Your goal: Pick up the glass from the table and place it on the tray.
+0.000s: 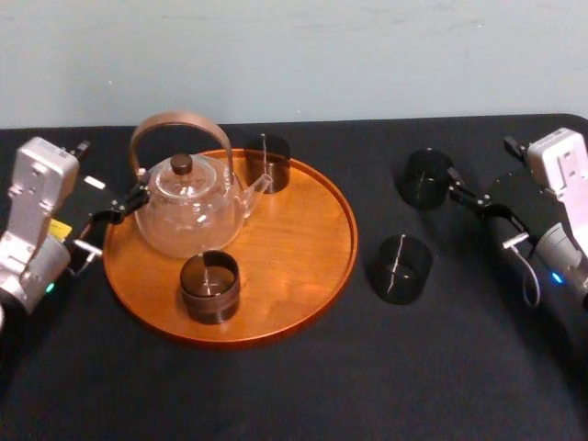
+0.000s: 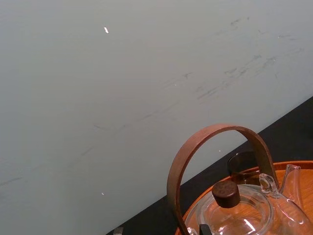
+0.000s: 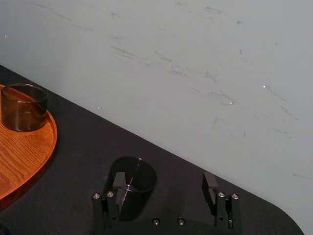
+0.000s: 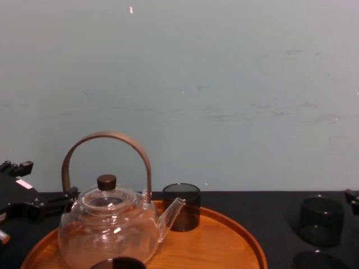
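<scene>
Head view: the right gripper [image 1: 457,186] sits just beside the far glass [image 1: 427,177], which stands on the table [image 1: 303,395] toward its far right edge, apart from the tray [image 1: 317,253]. A second glass [image 1: 401,268] stands nearer the front edge. The left gripper [image 1: 119,209] is parked beside the glass teapot [image 1: 188,209].

Right wrist view: the fingers [image 3: 210,186] are spread wide. The far glass lines up with one finger and is not centred in the gap.

Chest view: the far glass is upright on the table, right of the tray.
</scene>
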Robot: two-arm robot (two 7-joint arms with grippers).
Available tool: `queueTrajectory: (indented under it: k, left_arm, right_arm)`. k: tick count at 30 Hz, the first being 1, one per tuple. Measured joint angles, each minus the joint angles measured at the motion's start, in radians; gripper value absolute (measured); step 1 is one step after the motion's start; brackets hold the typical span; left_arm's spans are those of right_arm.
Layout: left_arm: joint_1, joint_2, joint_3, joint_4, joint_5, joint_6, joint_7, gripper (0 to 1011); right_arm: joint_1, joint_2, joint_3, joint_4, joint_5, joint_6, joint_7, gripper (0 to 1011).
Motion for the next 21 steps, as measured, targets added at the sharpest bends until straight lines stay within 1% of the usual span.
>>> queueTrajectory:
  k: [21]
  left_arm:
    - [0.000,0.000,0.000,0.000,0.000,0.000,0.000,1010]
  right_arm:
    - [0.000,0.000,0.000,0.000,0.000,0.000,0.000,1002]
